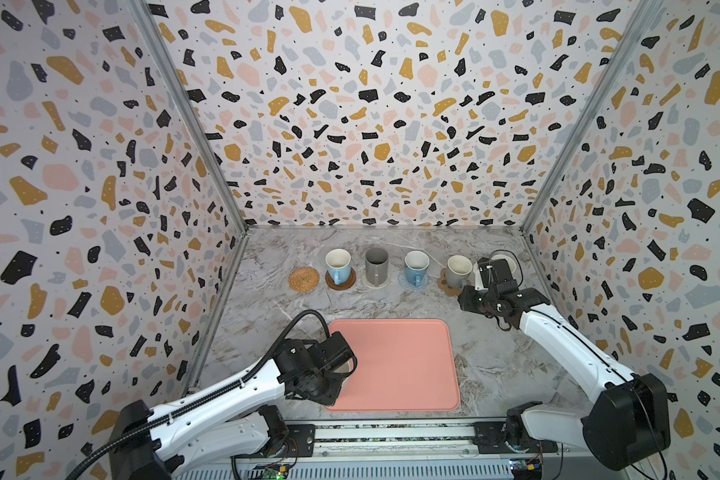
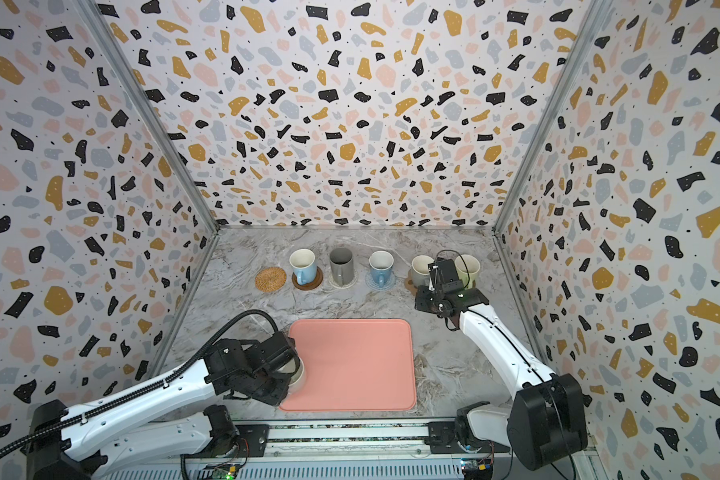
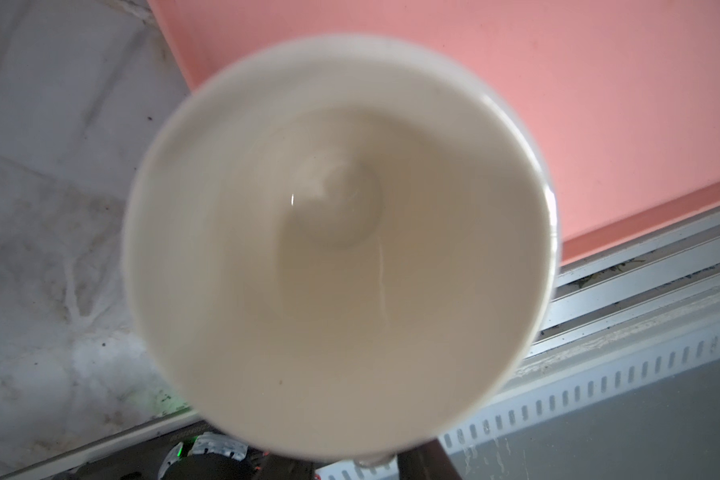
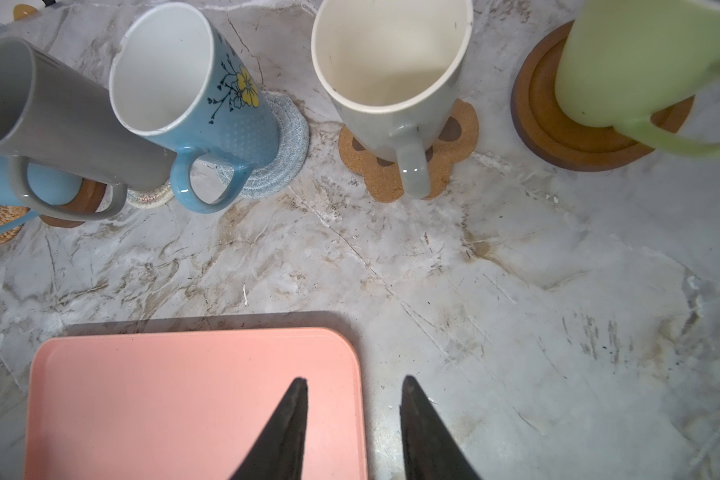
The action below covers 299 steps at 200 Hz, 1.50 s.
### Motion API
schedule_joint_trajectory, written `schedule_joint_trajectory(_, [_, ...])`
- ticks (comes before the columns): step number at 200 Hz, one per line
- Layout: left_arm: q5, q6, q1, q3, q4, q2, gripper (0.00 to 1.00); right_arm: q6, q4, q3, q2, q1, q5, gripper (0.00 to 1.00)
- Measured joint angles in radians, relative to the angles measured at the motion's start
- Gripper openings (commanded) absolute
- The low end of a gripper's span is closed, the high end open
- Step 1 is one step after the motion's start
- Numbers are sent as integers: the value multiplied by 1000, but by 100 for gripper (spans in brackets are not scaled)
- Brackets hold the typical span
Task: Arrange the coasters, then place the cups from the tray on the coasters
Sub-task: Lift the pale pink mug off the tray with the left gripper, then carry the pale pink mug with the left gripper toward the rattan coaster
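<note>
Pink tray (image 1: 400,365) has one cream-lined cup (image 3: 337,249) at its left edge, under the left hand (image 1: 341,365); whether that hand is closing on it I cannot tell. The right hand (image 4: 354,380) hangs released, empty, near the green cup (image 4: 641,62). The orange coaster (image 1: 304,279) lies bare.

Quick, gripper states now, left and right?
Left gripper: at the cup by the tray edge; part open; whether it is closing cannot be told.
Right gripper: open, holding nothing.
</note>
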Motion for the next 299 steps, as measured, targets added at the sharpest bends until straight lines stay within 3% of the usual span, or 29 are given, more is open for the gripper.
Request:
schedule_joint_trajectory(218, [-87, -45, 0, -46, 128, 22, 23, 8, 4, -33, -13, 0, -2, 39])
schedule_joint_trajectory(299, [-155, -57, 0, -61, 150, 16, 14, 23, 4, -51, -34, 0, -2, 39])
